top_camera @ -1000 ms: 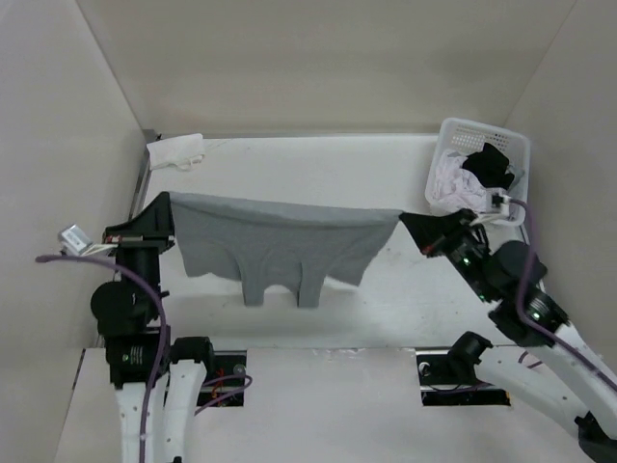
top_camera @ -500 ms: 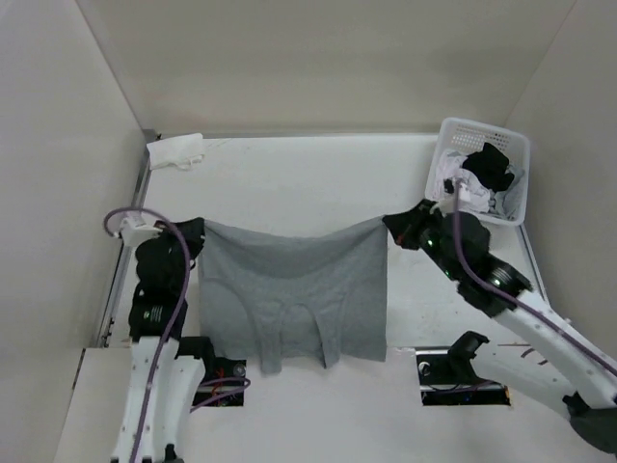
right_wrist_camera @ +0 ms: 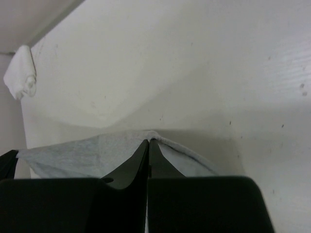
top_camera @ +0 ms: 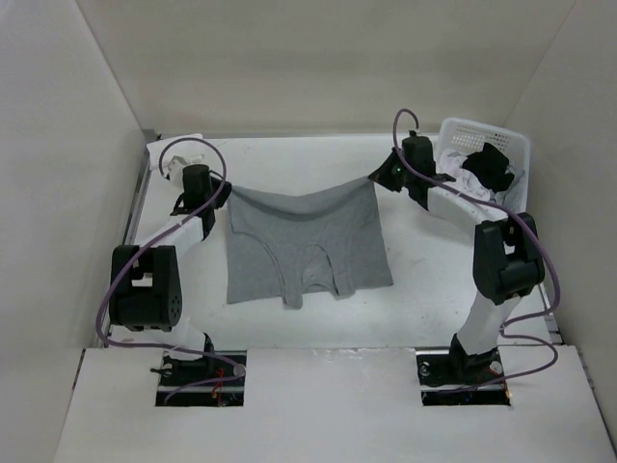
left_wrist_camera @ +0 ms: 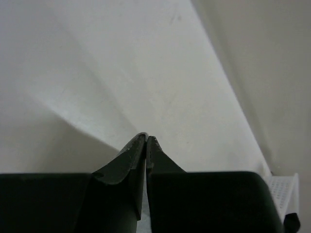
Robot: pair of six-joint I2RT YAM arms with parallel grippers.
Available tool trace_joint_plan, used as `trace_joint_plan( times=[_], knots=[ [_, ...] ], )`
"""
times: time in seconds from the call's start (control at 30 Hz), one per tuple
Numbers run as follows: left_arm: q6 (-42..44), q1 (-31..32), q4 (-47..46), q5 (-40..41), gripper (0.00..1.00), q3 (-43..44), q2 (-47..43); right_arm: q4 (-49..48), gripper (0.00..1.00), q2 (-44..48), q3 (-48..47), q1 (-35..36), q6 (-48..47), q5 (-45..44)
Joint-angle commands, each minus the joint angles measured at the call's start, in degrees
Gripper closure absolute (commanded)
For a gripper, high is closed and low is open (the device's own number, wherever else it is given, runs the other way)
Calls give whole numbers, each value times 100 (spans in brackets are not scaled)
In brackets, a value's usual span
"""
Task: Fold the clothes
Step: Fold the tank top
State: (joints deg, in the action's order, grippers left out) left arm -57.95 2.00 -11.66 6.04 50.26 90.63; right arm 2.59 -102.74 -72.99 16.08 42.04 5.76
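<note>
The grey sleeveless top [top_camera: 308,246] of the clothes hangs stretched by its upper edge between my two grippers over the far half of the table, straps pointing toward the near side. At the top's left corner my left gripper [top_camera: 222,193] is shut. In the left wrist view its fingertips [left_wrist_camera: 146,137] meet and a bit of grey fabric shows at them. My right gripper [top_camera: 379,179] is shut on the right corner. The right wrist view shows the grey hem [right_wrist_camera: 194,158] pinched at the tips of the right gripper [right_wrist_camera: 149,141].
A white lattice basket [top_camera: 487,125] at the back right holds a black garment [top_camera: 490,164] and a white one [top_camera: 461,185]. A white cloth [top_camera: 162,156] lies in the back left corner, also seen as the white cloth [right_wrist_camera: 19,73] from the right wrist. Walls enclose three sides.
Both arms have come down closer to the table, carrying the grey top. The top has gone from hanging high over the table to being held low over it.
</note>
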Motion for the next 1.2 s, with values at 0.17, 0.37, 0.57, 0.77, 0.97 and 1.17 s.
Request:
trace_joint_plan(
  times=[0.17, 0.37, 0.57, 0.77, 0.97, 1.17],
  knots=[
    [-128, -47, -732, -121, 100, -190, -659, -408, 100, 587, 187, -206, -56, 294],
    [-251, -169, -890, -279, 100, -1517, -1766, -786, 100, 1773, 1628, -66, 111, 233],
    [-339, -529, -847, -814, 100, -2608, -2883, -953, 100, 2924, 2990, 321, 190, -22],
    [-401, -1267, -557, -1798, 100, -3364, -3867, -769, 99, 3953, 3976, 515, 208, -48],
    [-410, -1637, -188, -2449, 100, -3690, -4623, -549, 99, 4481, 4495, 576, 269, -242],
    [-59, -2041, 734, -2556, 99, -4120, -5459, -470, 99, 4473, 4820, 576, 339, -321]
  ],
)
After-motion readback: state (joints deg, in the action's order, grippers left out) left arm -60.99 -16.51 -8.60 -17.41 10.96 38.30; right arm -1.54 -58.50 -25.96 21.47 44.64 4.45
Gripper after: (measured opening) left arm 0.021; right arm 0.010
